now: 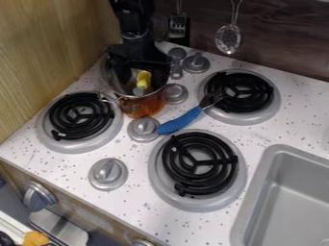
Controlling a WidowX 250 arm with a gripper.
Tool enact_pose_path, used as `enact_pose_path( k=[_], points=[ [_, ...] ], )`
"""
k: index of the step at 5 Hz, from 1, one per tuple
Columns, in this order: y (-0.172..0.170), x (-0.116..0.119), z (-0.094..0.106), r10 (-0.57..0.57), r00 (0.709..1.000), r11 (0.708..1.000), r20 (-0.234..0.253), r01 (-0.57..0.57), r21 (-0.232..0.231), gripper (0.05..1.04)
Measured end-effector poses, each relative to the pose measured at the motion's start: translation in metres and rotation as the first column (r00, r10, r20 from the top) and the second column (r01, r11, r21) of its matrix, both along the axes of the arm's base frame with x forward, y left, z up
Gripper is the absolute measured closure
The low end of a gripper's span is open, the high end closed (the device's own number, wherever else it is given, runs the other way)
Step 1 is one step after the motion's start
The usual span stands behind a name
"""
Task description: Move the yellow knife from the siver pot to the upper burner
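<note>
The gripper (136,65) hangs at the upper left, low over the mouth of the silver pot (139,106), and covers its back part. Inside the pot is the yellow knife (143,78), its yellow end up near the rim and a greyish part below it. Whether the gripper touches the knife I cannot tell. The upper burner (239,91), with a black coil in a grey ring, lies right of the pot, towards the back wall.
A blue-handled utensil (181,120) lies between the pot and the upper burner, its metal end on that burner's edge. Other burners are at left (80,116) and front (199,163). Several grey knobs surround the pot. A sink (254,192) is at lower right; utensils hang behind.
</note>
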State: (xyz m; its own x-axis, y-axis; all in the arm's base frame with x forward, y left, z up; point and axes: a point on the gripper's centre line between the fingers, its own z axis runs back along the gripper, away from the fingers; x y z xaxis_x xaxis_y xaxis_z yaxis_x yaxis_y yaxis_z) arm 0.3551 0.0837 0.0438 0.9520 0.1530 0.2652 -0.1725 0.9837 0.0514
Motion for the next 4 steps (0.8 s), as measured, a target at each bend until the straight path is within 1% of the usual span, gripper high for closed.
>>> enact_pose_path(
  k=[1,2,3,4],
  points=[
    [-0.0005,-0.0033,-0.0006,0.020,1.000,1.000,-0.021,-0.021,-0.009,0.429],
    [-0.0007,-0.0043,-0.0035,0.035,0.999,0.999,-0.030,-0.036,-0.014,0.715],
    [-0.0005,-0.0057,-0.0041,0.046,0.998,0.999,-0.037,-0.047,-0.015,0.757],
    [-0.0022,-0.0087,-0.0040,0.058,0.997,0.998,-0.057,-0.059,-0.024,0.757]
  ],
)
